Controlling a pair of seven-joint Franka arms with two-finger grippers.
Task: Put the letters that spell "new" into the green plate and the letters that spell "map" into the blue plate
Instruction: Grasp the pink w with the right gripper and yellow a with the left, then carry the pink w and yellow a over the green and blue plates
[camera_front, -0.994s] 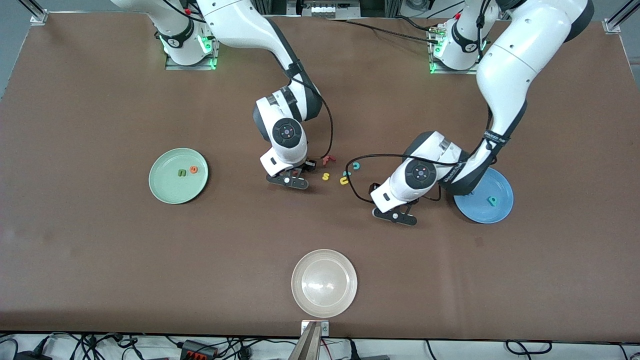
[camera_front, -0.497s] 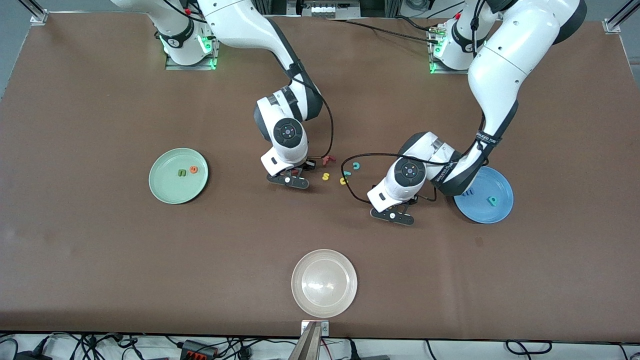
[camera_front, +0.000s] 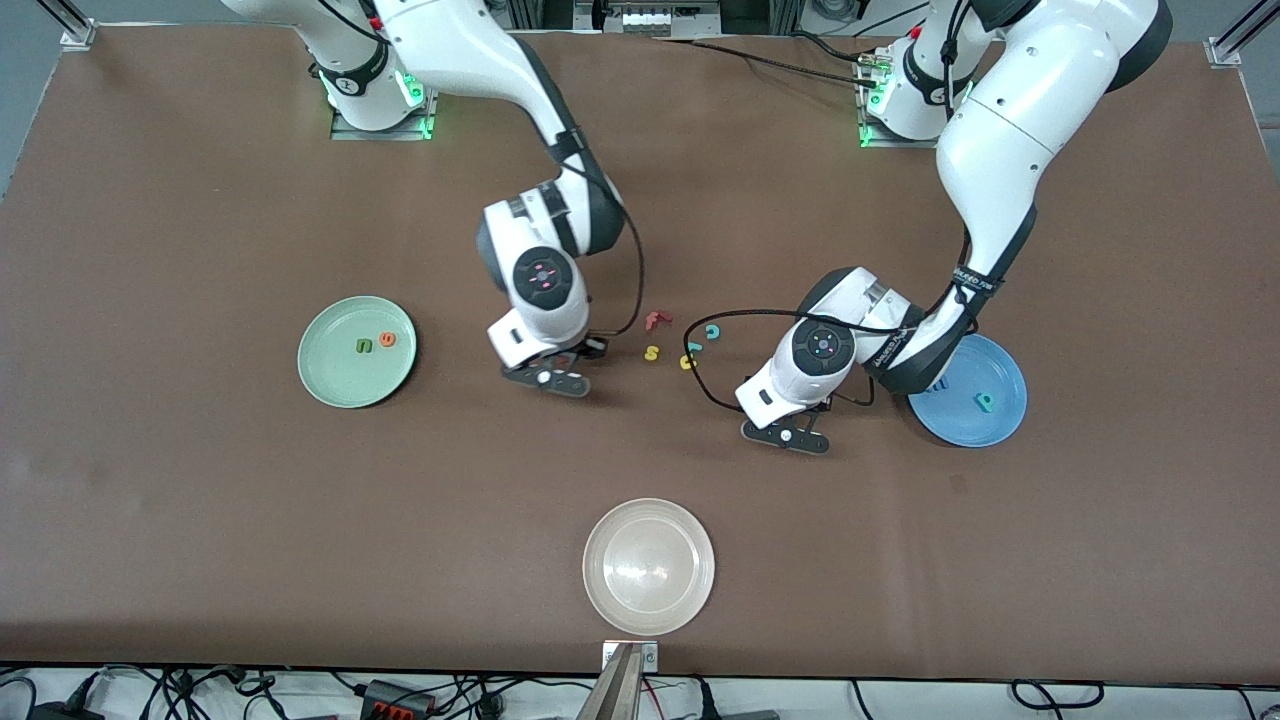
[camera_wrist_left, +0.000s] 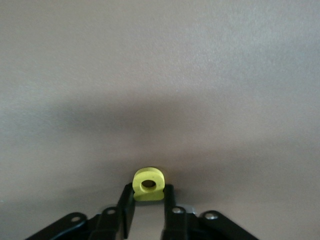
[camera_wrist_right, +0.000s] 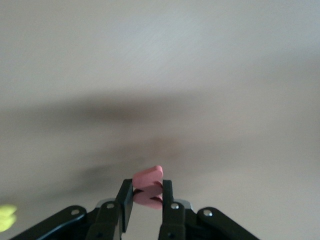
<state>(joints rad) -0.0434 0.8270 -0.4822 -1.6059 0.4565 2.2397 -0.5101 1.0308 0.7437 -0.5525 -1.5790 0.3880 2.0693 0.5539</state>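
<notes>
Sorting table: brown table carries everything; both arms work over its middle, one letter each.
Green plate: green plate lies toward the right arm's end, well apart from the right gripper; green "n" and orange "e" already lie in it, so only one letter of "new" is missing.
Blue plate: blue plate sits just beside the left arm's wrist, partly covered by it; teal "p" lies inside, a blue letter seems to peek out under the arm.
Beige plate: whitish-beige plate is empty, no part of either word.
Right gripper: right gripper is clamped on the dull-red "w", edge-on between the pads, over bare table, likely bound for the green plate.
Left gripper: left gripper pinches the yellow "a" by its lower edge, over bare table near the blue plate.
Leftovers: red "f", yellow "s", teal "c", yellow "u" lie between the two grippers, rightly untouched.
</notes>
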